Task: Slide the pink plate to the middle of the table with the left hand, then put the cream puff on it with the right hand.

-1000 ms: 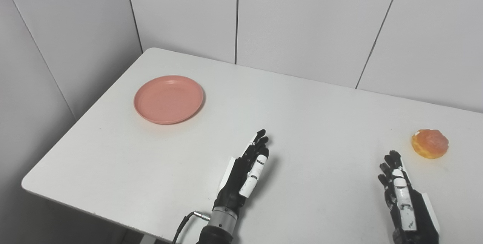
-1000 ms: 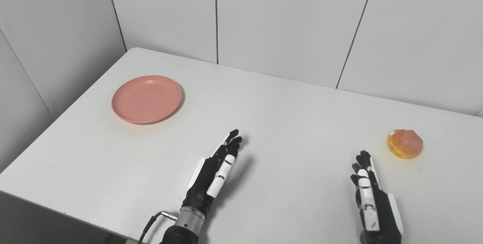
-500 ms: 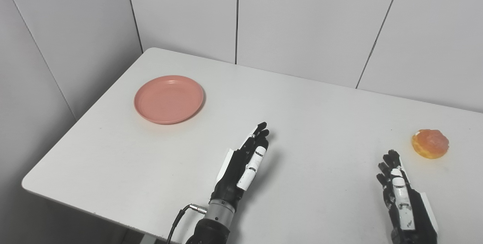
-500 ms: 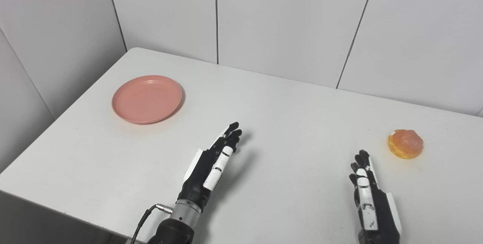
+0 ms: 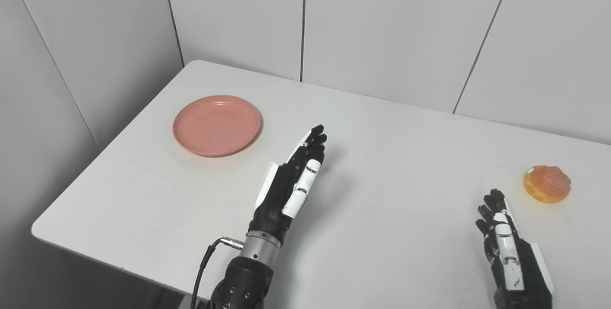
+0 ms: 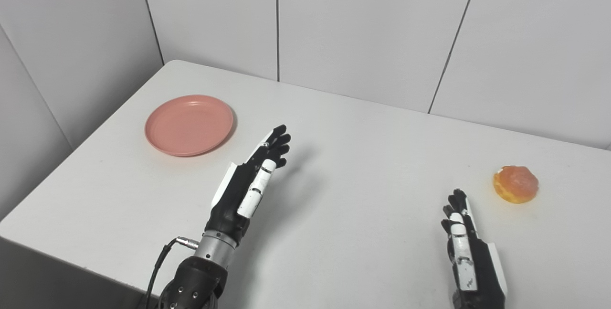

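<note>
1. The right hand (image 5: 508,247) hovers low at the near right edge, fingers straight and spread a little, holding nothing
2. The left hand (image 5: 291,185) is over the white table (image 5: 391,146), flat and empty
3. The cream puff (image 5: 547,183) sits just beyond the right hand
4. The pink plate (image 5: 217,125) lies far left, with bare tabletop between it and the left hand

White table (image 5: 391,156), rounded corners, set w/ far edge against grey panelled wall (image 5: 382,22); wall also runs along table's left side.
</note>
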Motion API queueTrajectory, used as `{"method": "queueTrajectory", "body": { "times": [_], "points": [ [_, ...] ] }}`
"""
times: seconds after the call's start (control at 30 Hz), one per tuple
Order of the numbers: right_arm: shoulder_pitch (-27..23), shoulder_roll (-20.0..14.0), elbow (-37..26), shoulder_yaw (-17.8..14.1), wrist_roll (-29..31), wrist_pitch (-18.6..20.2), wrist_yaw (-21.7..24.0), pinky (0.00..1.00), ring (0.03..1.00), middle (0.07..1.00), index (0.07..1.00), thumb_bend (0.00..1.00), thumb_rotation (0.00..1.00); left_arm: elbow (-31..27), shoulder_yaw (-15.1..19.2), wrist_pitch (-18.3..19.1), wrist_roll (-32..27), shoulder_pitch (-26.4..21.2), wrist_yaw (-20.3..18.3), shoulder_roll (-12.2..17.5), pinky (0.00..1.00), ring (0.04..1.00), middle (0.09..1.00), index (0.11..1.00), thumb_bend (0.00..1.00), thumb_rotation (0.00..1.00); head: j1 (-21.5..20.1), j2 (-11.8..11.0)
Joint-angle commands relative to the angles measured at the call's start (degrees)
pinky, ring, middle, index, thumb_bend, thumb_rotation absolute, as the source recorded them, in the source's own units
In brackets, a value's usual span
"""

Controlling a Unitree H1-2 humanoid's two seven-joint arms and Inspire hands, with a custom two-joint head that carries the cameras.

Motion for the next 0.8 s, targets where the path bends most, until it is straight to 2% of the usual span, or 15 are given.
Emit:
{"method": "queueTrajectory", "body": {
  "times": [0.0, 0.13, 0.33, 0.5, 0.77],
  "points": [
    [-1.8, 0.4, -0.9, -0.3, 0.5, -2.0, -0.2, 1.00, 1.000, 1.000, 1.000, 0.09, 1.00, -2.2, 1.1, -0.3, -0.8, -3.4, 0.0, 0.5, 0.88, 0.912, 0.932, 0.918, 0.45, 1.00, 0.2, 0.0],
    [-1.9, 0.4, -0.7, -0.3, 0.4, -2.0, -0.3, 1.00, 1.000, 1.000, 1.000, 0.08, 1.00, -2.4, 3.2, 0.7, -0.3, -6.3, 0.3, 1.8, 0.88, 0.908, 0.930, 0.921, 0.43, 1.00, 0.2, 0.0],
    [-1.7, 0.0, -0.9, -0.1, -0.1, -2.2, -0.1, 1.00, 1.000, 1.000, 1.000, 0.09, 1.00, -1.4, 7.5, 1.4, -1.9, -9.7, 0.7, 3.8, 0.90, 0.905, 0.922, 0.915, 0.46, 1.00, 0.1, 0.2],
    [-1.6, 0.3, -1.5, -0.3, 0.6, -0.8, -0.1, 1.00, 1.000, 1.000, 1.000, 0.09, 1.00, 2.0, 11.4, -0.3, -3.5, -11.9, 1.2, 6.1, 0.90, 0.896, 0.917, 0.909, 0.49, 1.00, 0.2, 0.2],
    [-1.6, 0.0, -1.4, -0.3, 0.9, -0.9, 0.1, 1.00, 1.000, 1.000, 1.000, 0.09, 1.00, 6.0, 15.9, -1.9, -6.6, -15.0, 2.3, 9.5, 0.89, 0.887, 0.903, 0.893, 0.48, 1.00, 0.5, 0.2]
  ]
}}
